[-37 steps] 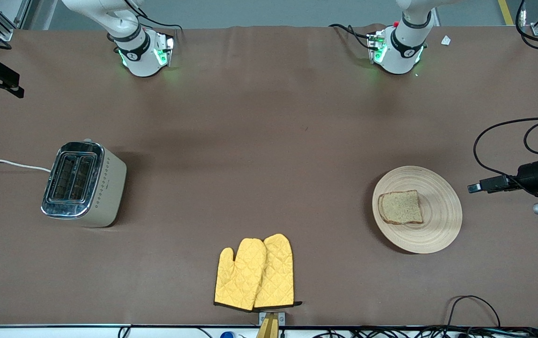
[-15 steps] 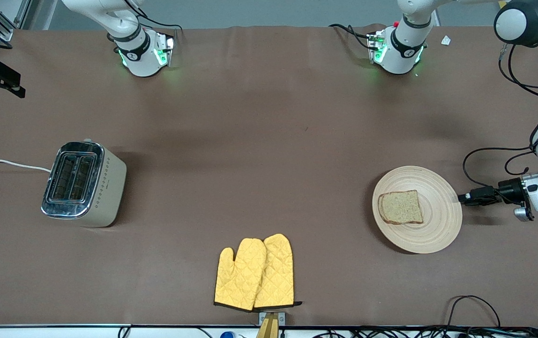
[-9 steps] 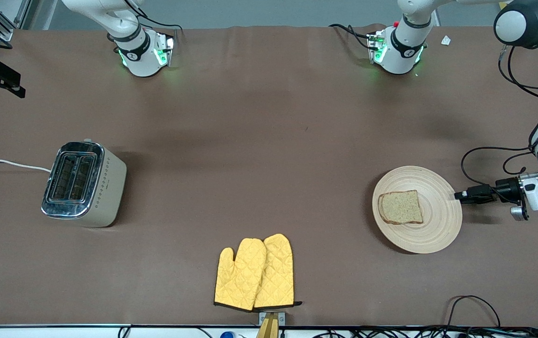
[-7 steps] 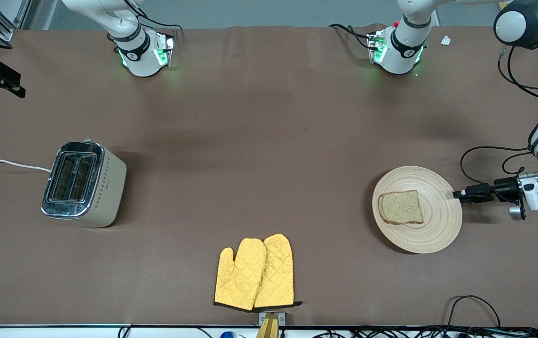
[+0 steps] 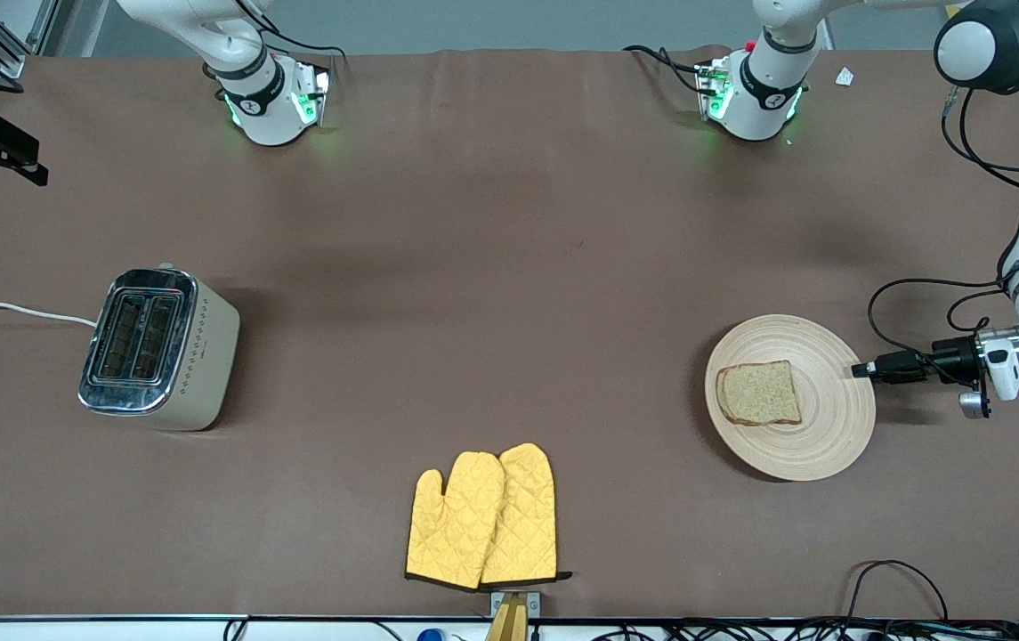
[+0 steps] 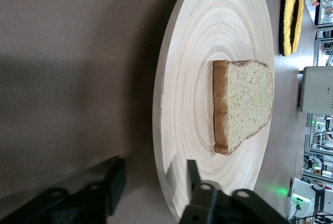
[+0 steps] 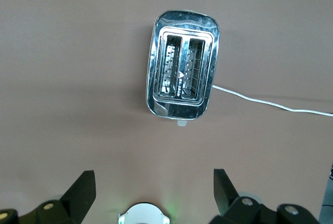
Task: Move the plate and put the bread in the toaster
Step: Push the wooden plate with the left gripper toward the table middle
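Bread (image 5: 758,393) lies on the plate (image 5: 834,441). Left gripper (image 6: 153,182) has its fingers (image 6: 115,185) spread, one on each side of the plate's rim. Right gripper (image 7: 153,195) waits with fingers wide, high over the toaster (image 7: 182,78) on the surface (image 5: 491,294).

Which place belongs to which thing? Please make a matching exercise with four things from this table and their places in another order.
Things:
1. square slice of brown wholegrain bread
2. cream-beige toaster with chrome top
3. pair of yellow quilted oven mitts
4. left gripper

Places:
A. toward the right arm's end of the table
B. open, at the rim of the round light-wood plate
C. lying on the plate
D. nearest to the front camera

Pairs: 1-C, 2-A, 3-D, 4-B
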Action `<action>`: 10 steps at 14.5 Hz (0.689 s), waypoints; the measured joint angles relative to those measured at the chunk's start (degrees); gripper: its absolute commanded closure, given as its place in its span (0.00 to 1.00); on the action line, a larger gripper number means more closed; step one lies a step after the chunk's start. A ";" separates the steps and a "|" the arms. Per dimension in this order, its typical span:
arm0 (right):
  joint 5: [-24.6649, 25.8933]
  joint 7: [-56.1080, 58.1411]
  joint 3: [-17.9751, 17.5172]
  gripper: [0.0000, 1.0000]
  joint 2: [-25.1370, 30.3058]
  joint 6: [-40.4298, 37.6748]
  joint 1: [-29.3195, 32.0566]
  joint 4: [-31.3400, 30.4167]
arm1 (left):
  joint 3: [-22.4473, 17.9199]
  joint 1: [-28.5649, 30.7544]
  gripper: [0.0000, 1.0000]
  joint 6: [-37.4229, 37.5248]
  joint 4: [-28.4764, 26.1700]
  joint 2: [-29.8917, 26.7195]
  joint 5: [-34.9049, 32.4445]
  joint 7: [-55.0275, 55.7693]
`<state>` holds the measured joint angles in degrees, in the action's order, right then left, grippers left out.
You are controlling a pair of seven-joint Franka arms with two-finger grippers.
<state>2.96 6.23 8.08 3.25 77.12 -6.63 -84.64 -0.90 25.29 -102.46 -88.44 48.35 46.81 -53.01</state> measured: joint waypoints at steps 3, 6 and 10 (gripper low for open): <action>0.00 0.00 0.00 0.00 0.00 0.00 0.00 0.00 | 0.02 0.00 0.99 1.26 0.73 0.00 0.86 0.19; -0.06 0.00 0.00 0.00 0.00 0.00 0.00 0.00 | 0.04 0.03 1.00 4.43 1.62 -0.02 2.60 1.46; -0.52 0.00 0.00 0.00 0.00 0.00 0.00 0.00 | 2.82 -0.11 1.00 5.32 1.62 0.06 2.60 6.18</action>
<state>2.44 6.23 8.08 3.25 77.12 -6.63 -84.64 1.92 25.18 -97.13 -86.82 48.41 49.41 -46.83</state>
